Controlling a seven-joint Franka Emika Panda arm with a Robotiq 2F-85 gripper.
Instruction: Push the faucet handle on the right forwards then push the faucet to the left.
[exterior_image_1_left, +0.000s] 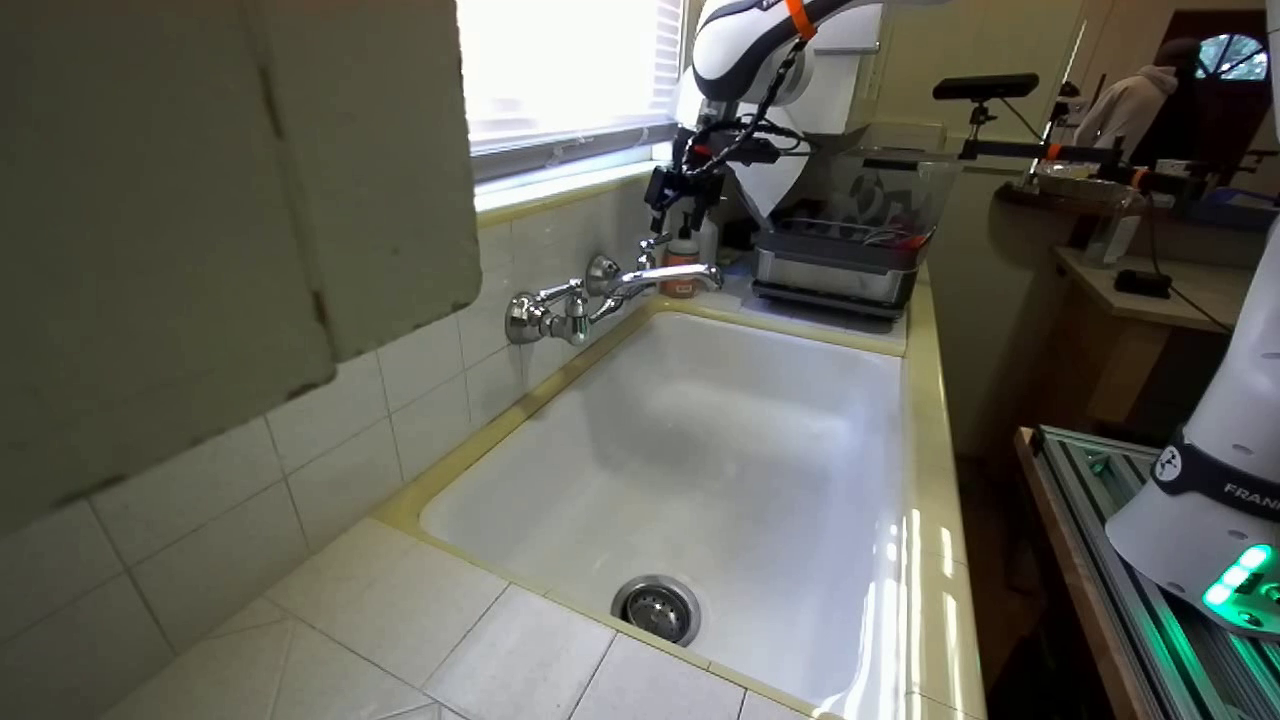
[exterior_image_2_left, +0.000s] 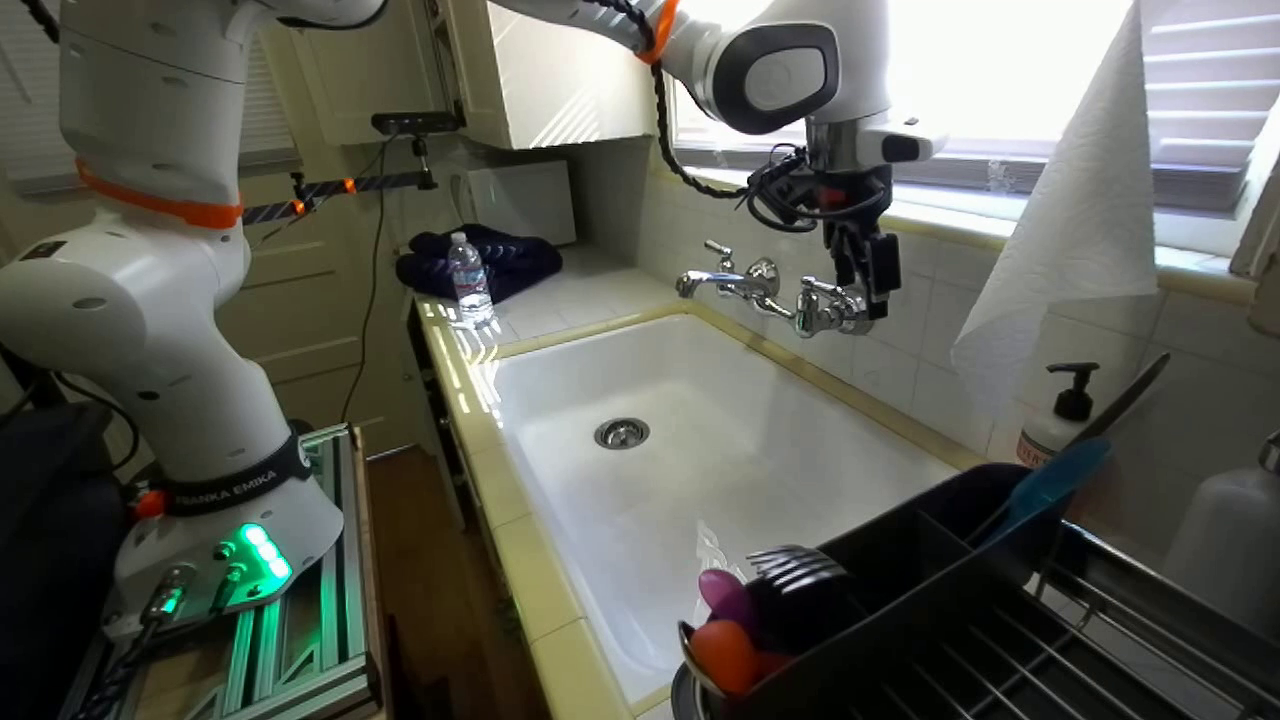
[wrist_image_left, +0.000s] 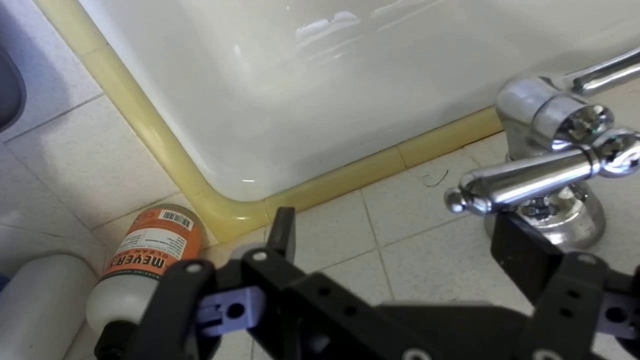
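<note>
Jaws parted wide, the black two-fingered end effector (wrist_image_left: 400, 235) hangs just beside the stubby chrome lever handle (wrist_image_left: 535, 176) at the robot's right end of the long-spouted chrome faucet (exterior_image_2_left: 740, 287), where an off-centre push could skid off that slick, rounded metal!

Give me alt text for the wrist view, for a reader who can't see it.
Black fingers stand open at the bottom, one near a chrome faucet handle at right; whether they touch is unclear. A white sink edged in yellow spans most of the top, with an orange-labelled bottle at lower left.
</note>
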